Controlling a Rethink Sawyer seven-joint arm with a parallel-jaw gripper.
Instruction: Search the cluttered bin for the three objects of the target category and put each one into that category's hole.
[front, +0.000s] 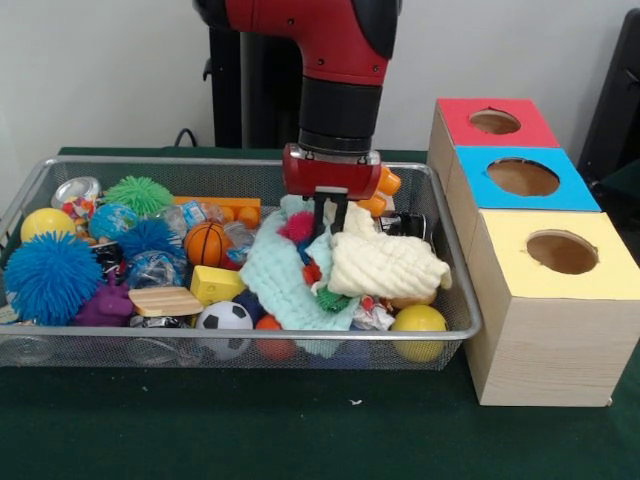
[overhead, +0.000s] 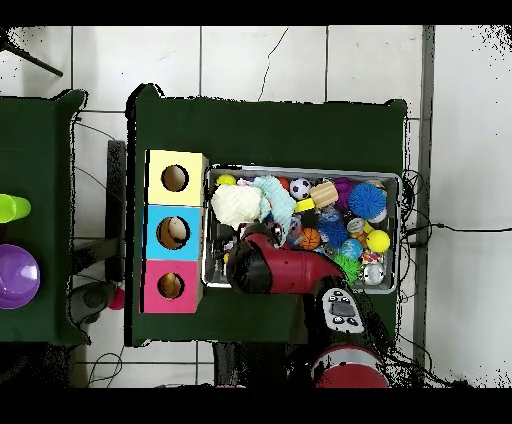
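Note:
The wire mesh bin (front: 240, 163) (overhead: 304, 172) is full of toys. A green puffer ball (front: 140, 194) (overhead: 347, 266) lies at its back left in the front view. A large blue puffer ball (front: 52, 277) (overhead: 367, 200) lies at the front left, and a darker blue one (front: 148, 238) sits between them. My gripper (front: 332, 215) reaches down into the bin's middle, over a pink hairy ball (front: 298, 227) and the cloths, far from the green ball. In the overhead view the green ball shows beside the arm (overhead: 270, 270). The red-topped box's hole (front: 494, 122) (overhead: 171, 286) is beside the bin.
A cream cloth (front: 385, 265) and a mint cloth (front: 275, 275) are heaped under the gripper. Yellow balls (front: 418, 322), a football (front: 224, 318), a basketball (front: 205, 242) and blocks fill the bin. The red-topped hole and yellow-topped hole (front: 562, 252) adjoin the blue one.

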